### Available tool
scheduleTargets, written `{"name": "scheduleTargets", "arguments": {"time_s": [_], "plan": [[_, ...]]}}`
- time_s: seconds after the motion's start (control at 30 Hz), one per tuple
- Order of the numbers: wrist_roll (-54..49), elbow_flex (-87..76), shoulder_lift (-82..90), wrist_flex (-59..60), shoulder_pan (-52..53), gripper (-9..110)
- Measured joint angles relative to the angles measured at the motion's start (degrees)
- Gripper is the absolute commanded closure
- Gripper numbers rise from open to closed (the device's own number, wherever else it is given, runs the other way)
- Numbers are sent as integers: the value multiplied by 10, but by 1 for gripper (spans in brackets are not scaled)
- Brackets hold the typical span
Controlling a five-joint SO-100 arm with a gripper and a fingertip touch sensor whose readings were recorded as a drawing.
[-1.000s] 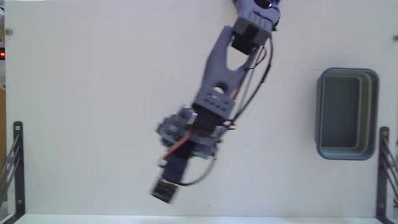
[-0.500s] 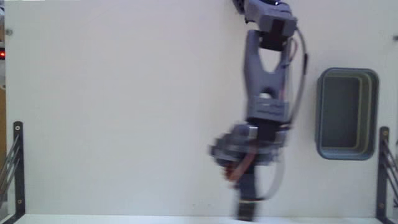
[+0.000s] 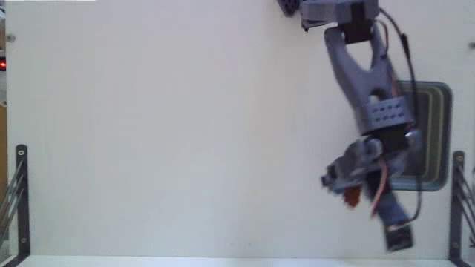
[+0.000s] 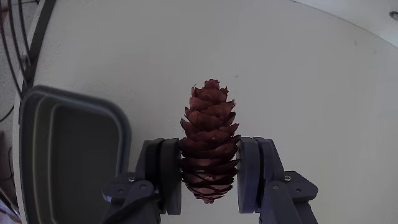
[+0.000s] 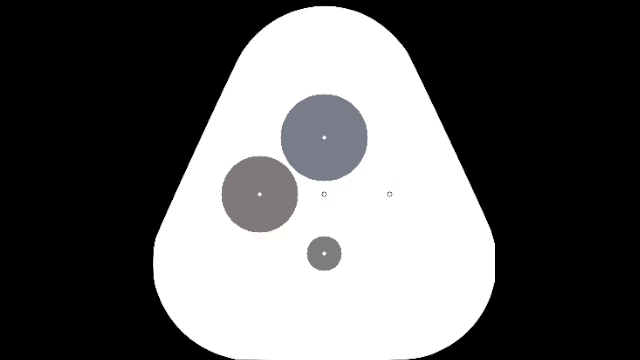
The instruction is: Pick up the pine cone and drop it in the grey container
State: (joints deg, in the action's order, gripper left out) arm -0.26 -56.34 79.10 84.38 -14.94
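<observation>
In the wrist view the pine cone (image 4: 209, 140), reddish-brown and scaly, stands upright between the two dark pads, tip pointing away from the camera. My gripper (image 4: 209, 171) is shut on its lower half. The grey container (image 4: 37, 106) lies just left of the fingers (image 4: 165, 177), its dark inside showing. In the fixed view my arm (image 3: 364, 74) reaches down from the top edge and covers the left side of the grey container (image 3: 444, 133). The cone is not clearly seen there.
Black metal brackets stand at the table's left edge (image 3: 21, 200) and right edge (image 3: 457, 200). The table's front edge (image 3: 237, 259) runs along the bottom of the fixed view. White tabletop (image 3: 148, 133) spreads left of the arm.
The arm has swung from the table's middle to the right, ending at the container's left side. The container has not moved.
</observation>
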Motion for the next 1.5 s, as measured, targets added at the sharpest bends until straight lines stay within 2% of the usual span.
{"name": "scheduleTargets", "arguments": {"time_s": [0.37, 0.73, 1.5], "plan": [[0, -57, 35, -11, -123, 54], [0, -87, 81, -21, -196, 54], [0, -89, 86, -22, -214, 54]]}}
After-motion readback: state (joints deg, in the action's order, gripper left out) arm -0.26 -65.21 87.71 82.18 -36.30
